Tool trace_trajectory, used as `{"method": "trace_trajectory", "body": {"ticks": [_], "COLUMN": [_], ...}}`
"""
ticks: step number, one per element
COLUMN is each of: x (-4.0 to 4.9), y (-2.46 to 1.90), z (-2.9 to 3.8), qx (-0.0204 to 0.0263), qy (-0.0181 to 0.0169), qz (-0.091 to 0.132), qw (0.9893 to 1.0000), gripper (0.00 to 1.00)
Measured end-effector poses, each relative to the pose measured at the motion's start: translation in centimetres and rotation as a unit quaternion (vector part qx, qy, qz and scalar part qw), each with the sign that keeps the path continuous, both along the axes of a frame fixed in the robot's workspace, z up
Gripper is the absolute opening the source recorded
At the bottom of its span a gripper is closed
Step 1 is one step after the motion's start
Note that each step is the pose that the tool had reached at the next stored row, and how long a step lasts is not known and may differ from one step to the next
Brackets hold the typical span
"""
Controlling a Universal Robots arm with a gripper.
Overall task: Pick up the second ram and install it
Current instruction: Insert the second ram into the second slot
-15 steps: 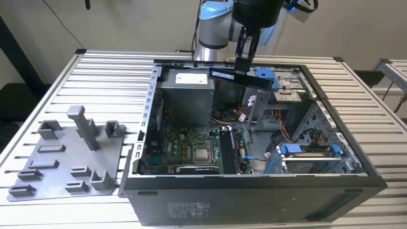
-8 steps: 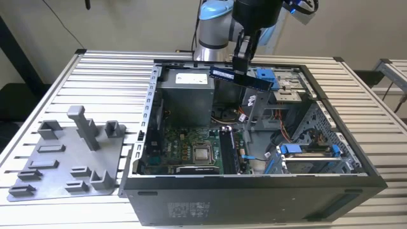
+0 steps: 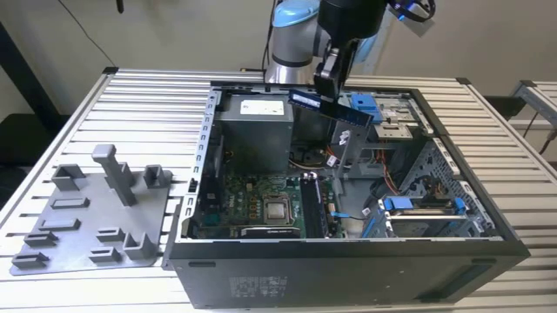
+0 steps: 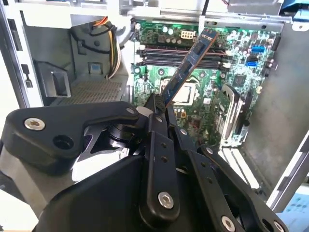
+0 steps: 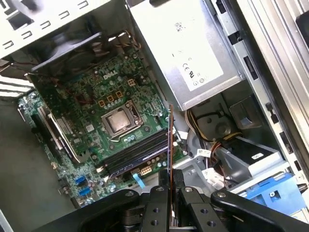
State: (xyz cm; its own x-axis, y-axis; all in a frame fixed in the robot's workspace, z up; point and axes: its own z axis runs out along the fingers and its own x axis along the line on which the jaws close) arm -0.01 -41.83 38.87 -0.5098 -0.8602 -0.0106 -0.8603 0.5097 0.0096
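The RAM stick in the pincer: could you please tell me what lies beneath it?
Below the RAM stick, shut in the pincer, the first wrist view shows the motherboard with its black memory slots and processor socket. The pincer covers the stick's gripped middle.

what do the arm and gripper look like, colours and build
The arm has a silver-grey body with a light blue joint cap, then a black wrist section with a blue cable looped beside it. The gripper is matte black: flat linked bars pinned with round silver screws, narrowing to two slim fingers.
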Motion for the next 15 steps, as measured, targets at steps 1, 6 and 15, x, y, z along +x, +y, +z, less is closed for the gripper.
{"method": "trace_trajectory", "body": {"ticks": [1, 6, 15], "x": [0.0, 0.0, 0.0], "y": [0.0, 0.0, -0.01], "z": [0.0, 0.0, 0.0], "qx": [0.0, 0.0, 0.0], "qy": [0.0, 0.0, 0.0], "qz": [-0.007, -0.041, -0.104], "qw": [1.0, 0.9991, 0.9946], "gripper": [0.14, 0.14, 0.14]}}
